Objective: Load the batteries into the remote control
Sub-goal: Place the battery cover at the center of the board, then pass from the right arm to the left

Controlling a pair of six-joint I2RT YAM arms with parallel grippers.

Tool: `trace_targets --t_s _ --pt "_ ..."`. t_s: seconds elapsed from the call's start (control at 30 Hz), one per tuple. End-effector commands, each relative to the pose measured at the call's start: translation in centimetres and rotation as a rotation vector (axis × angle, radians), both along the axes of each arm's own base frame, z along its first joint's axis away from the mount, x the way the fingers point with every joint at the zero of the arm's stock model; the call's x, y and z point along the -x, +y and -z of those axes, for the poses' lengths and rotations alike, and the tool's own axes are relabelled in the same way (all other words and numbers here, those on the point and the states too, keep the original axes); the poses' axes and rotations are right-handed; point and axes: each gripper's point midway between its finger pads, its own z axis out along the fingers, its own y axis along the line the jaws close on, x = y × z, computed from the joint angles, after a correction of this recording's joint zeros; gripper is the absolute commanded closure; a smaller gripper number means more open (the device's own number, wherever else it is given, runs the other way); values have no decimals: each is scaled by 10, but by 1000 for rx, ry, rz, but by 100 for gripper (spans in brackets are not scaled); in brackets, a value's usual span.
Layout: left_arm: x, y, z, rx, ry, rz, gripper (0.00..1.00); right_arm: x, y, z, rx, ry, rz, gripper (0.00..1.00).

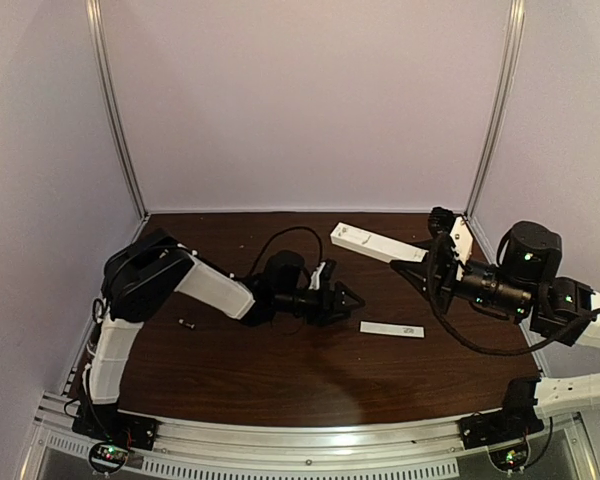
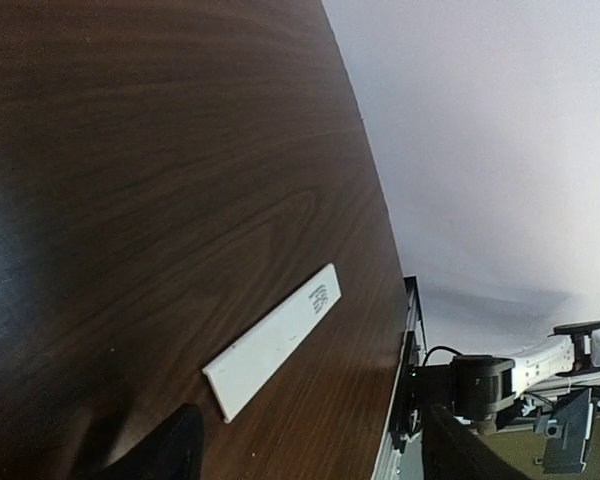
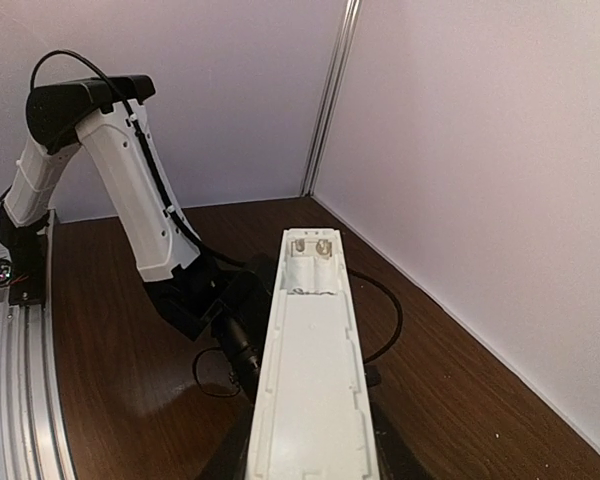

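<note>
Table (image 1: 280, 380): dark wood, with the loose parts lying on it.
Remote (image 1: 372, 243): held by one end at the back right. I judge it light, stiff, smooth plastic. Its open bay (image 3: 314, 268) faces up and looks empty.
Right gripper (image 1: 408, 265): clenched on the Remote end away from the bay, a good hold.
Left gripper (image 1: 352, 298): released, nothing between the fingers (image 2: 170, 450), over mid table.
Strip (image 1: 392, 328): thin, flat, white, lying near the left gripper.
Battery (image 1: 187, 323): I see only one, at the left, well apart from the Remote. It is tiny and round and will likely roll or slip, so I would pinch it across the middle.
</note>
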Motion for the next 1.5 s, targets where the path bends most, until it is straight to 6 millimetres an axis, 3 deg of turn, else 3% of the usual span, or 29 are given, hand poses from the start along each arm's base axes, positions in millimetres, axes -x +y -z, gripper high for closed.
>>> trace_targets --t_s 0.0,0.07,0.17,0.3,0.4,0.53,0.63,0.8,0.93,1.1,1.47 --pt "-19 28 -58 23 -142 -28 20 1 -1 -9 -27 -1 0 100" --pt "-29 44 -80 10 -216 -59 17 1 1 -7 -20 4 -5 100" --pt "-52 77 -104 -90 -335 -112 3 0 6 -2 12 12 -23 100" --pt "-71 132 -130 -158 -482 -192 3 4 14 2 41 11 -65 100" --pt "-73 167 -143 -195 -569 -231 2 7 24 13 93 27 -117 100" --pt "-52 191 -172 -183 -711 -205 3 13 38 18 127 36 -198 100" --pt "-24 199 -197 -145 -826 -121 3 16 46 19 132 32 -241 100" --pt "29 212 -223 -181 -1036 33 3 23 59 24 160 47 -323 100" --pt "80 210 -239 -170 -1199 199 5 31 68 31 169 70 -391 100" --pt "117 183 -229 -218 -1337 379 13 35 75 31 155 89 -434 100" --pt "135 132 -230 -190 -1404 506 20 45 90 34 128 138 -515 100"
